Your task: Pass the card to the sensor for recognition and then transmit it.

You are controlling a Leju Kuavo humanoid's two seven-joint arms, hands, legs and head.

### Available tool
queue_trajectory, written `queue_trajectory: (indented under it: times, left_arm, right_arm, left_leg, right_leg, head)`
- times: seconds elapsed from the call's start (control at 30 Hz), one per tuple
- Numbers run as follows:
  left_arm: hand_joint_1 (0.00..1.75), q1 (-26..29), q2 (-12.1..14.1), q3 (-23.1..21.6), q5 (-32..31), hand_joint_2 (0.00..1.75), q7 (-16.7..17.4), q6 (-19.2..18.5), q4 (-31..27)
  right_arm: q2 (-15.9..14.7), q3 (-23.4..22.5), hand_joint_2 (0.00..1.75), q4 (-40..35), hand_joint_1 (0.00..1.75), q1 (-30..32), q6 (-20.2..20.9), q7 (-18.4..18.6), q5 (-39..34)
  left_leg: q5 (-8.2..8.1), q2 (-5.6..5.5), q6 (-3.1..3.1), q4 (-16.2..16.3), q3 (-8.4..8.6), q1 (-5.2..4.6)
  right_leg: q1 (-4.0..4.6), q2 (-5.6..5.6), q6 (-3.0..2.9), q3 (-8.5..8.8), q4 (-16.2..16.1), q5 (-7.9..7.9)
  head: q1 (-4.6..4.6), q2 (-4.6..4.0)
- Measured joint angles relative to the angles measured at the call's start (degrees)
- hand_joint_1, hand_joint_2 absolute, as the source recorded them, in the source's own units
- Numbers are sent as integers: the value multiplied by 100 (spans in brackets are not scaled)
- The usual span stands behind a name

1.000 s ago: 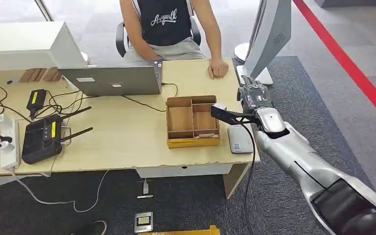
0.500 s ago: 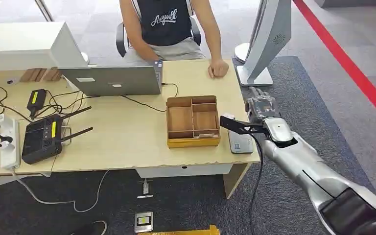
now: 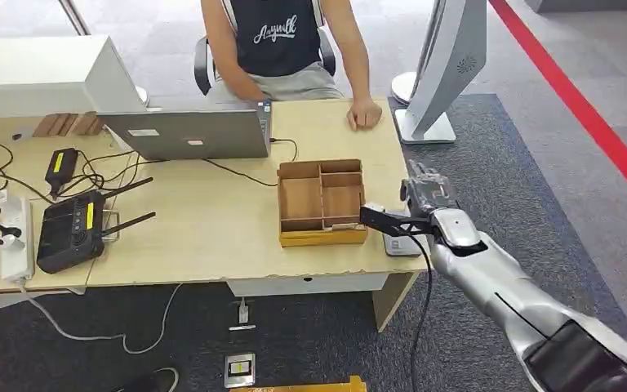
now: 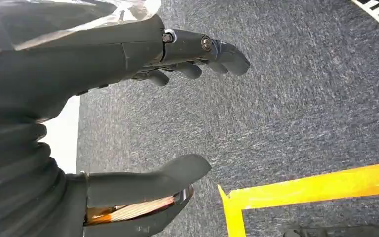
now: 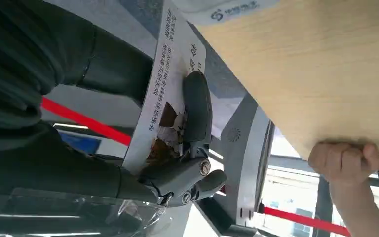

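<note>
Right robot hand [image 3: 426, 196] just off the right end of the pale wooden surface [image 3: 212, 237], near the flat grey rectangular sensor pad [image 3: 401, 238] lying near the surface's front corner. Pinching a thin white printed card with black text and a brown picture [image 5: 170, 89] between the thick grey thumb [image 5: 197, 106] and the darker fingers [image 5: 182, 173] — card pressed flat against the palm side, seen plainly in the right wrist view, with the pad's light grey edge [image 5: 232, 11] showing just beyond it. Standing just beside the hand, toward the middle of the surface: a shallow brown wooden tray split into compartments [image 3: 321, 237].

Left robot hand [image 4: 128, 113] hanging over the dark grey carpet [image 4: 301, 98], holding nothing, thumb and fingers apart, a yellow line of floor tape [image 4: 316, 185] underneath.

Sitting at the far side of the surface — a person in a dark printed shirt [image 3: 277, 37], one fist [image 3: 365, 114] resting on the wood. Silver open laptop [image 3: 188, 131], black router with antennas [image 3: 73, 229] and white power strip [image 3: 15, 237] lying further left among tangled black cables. Tall silver-white stand [image 3: 445, 65] rising off the carpet beyond the right end.
</note>
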Motion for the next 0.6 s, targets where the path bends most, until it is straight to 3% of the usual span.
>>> queue_trajectory:
  times: [0.6]
  left_arm:
    - [0, -2, -9, 0, -18, 175, 7, 37, 0]
  right_arm:
    - [208, 0, 175, 256, 175, 235, -70, -103, -181]
  left_leg:
    - [0, 3, 0, 0, 3, 0]
  right_leg:
    - [0, 0, 0, 1, -1, 0]
  head:
    - [0, 0]
